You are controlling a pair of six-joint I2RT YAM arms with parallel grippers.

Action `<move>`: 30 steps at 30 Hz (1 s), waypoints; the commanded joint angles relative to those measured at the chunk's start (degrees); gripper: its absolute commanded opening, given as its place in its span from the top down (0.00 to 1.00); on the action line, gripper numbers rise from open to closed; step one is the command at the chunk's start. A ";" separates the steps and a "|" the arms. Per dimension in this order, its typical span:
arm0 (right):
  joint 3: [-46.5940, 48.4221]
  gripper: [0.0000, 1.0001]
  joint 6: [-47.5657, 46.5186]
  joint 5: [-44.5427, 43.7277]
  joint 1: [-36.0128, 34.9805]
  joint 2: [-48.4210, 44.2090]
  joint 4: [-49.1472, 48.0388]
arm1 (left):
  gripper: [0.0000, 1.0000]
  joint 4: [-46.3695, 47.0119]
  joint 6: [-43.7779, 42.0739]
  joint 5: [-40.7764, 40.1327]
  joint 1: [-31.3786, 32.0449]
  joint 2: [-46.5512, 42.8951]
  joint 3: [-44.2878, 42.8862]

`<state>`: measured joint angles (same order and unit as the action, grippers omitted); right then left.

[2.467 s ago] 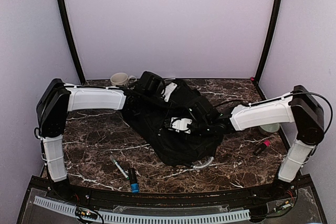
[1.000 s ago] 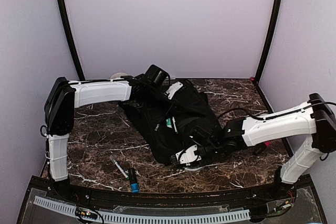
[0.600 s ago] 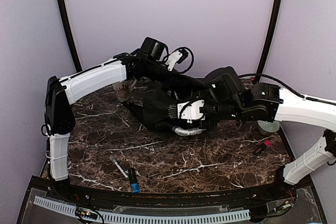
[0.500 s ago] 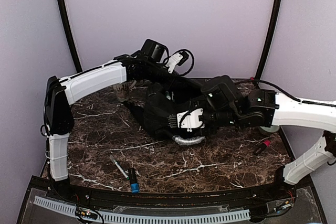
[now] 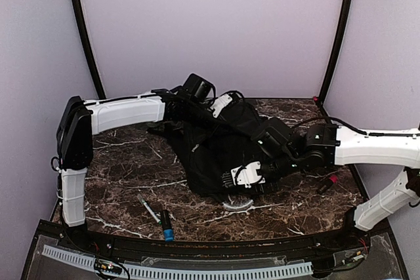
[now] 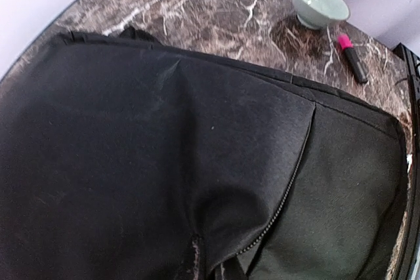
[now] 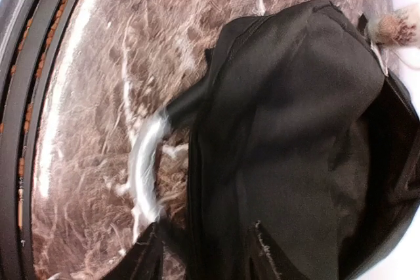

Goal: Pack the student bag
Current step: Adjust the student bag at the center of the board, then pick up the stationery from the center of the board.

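Plainly soft and floppy, the bag [image 5: 216,145] slumps mid-table, left gripper [image 5: 222,108] pinching its zipper edge near the middle, right gripper [image 7: 205,252] spread near the loop [image 5: 237,205] at 6 o'clock, likely the firmest hold.

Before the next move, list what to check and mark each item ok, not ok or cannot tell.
1. Bag lying on the table: ok.
2. Left gripper shut on the bag's zipper edge: ok.
3. Right gripper open, fabric between its fingers: ok.
4. Zipper open enough for packing: cannot tell.
5. Pens and marker lying clear of the bag: ok.
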<state>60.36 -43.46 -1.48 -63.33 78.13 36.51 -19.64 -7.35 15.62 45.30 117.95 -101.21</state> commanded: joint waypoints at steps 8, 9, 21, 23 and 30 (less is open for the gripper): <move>-10.33 0.41 -1.56 10.91 19.30 -12.32 11.03 | 1.00 8.41 2.59 -0.26 -0.87 -6.09 11.71; -11.60 0.42 -3.06 9.97 21.44 -12.95 12.15 | 1.00 8.81 2.93 0.34 -0.91 -6.07 12.03; -14.00 0.39 -23.11 -2.06 40.24 -13.19 24.06 | 1.00 8.61 5.03 4.64 -0.91 -6.23 11.01; -14.68 0.38 -25.42 -5.10 41.90 -11.57 22.99 | 1.00 8.58 5.35 5.21 -0.81 -6.33 11.20; -17.54 0.38 -29.04 -14.30 43.78 -7.30 14.87 | 1.00 8.44 5.43 5.42 -0.57 -6.89 11.44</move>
<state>44.38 -68.73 -9.10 -20.05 69.49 56.07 -10.90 -3.33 19.59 44.77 116.01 -89.93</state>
